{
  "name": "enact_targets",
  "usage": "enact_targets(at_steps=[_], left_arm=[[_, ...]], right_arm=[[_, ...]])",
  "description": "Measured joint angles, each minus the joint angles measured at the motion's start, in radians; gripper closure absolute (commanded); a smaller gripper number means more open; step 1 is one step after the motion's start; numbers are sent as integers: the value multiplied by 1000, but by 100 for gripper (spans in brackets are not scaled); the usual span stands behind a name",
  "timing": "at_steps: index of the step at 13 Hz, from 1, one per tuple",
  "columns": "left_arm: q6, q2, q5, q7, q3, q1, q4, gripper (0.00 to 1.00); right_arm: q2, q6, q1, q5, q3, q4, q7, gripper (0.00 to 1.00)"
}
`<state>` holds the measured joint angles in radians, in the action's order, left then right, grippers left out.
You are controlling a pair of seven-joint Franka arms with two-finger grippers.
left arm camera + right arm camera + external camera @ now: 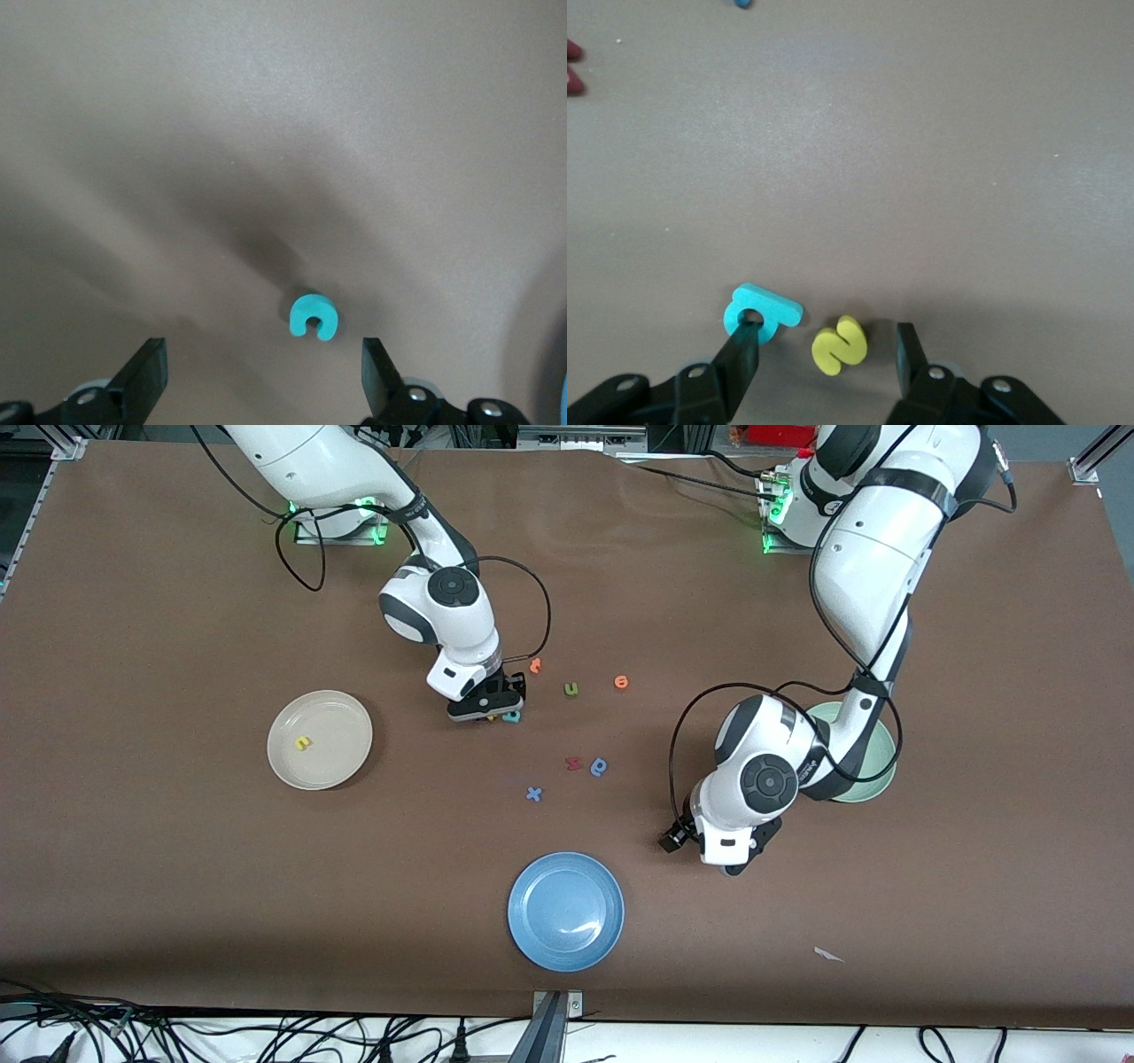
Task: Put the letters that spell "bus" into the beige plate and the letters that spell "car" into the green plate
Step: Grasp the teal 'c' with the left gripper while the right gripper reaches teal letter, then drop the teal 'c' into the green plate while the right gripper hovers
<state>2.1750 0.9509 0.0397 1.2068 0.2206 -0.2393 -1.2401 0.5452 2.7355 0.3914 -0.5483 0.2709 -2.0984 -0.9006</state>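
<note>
Blue plate (567, 911) up front isn't in play. My right pincer (826, 336) hangs open straddling the yellow s (839, 345), bound for the beige plate (341, 717) at ten o'clock from the blue. My left pincer (263, 350) is wide open over the teal c (313, 317), with the green plate (873, 775) at two o'clock.

On the table between the right gripper's (824, 341) fingers: the s letter (839, 345), touching neither. Just beside it, partly under one fingertip (744, 350): the b letter (762, 312). Below the left gripper (266, 354), flat on the table: the c letter (313, 317). Between the two grippers: loose letters (600, 766). Toward the right arm's end from the right gripper: first plate (354, 717), one letter (303, 742) in it. Partly under the left arm: second plate (873, 779). Nearer the front camera than the loose letters: third plate (523, 886).
</note>
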Motion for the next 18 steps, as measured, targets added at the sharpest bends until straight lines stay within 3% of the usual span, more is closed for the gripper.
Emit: enact_targets(at_steps=[3,6,10,18], left_arm=[[56,28,0,9,-7,-6,21,8],[65,38,0,14,-42,-34,25,29],[65,44,0,23,-49,-47,27,40],[87,50,0,34,-81,-73,29,42]], right_arm=[[0,0,0,-3,-3,0,1,29],[-8,-24,0,-5,-9,0,3,29],[-22,-79,0,-6,-14,1,2,29],[-21,-85,43,57,-12,57,-38,30]])
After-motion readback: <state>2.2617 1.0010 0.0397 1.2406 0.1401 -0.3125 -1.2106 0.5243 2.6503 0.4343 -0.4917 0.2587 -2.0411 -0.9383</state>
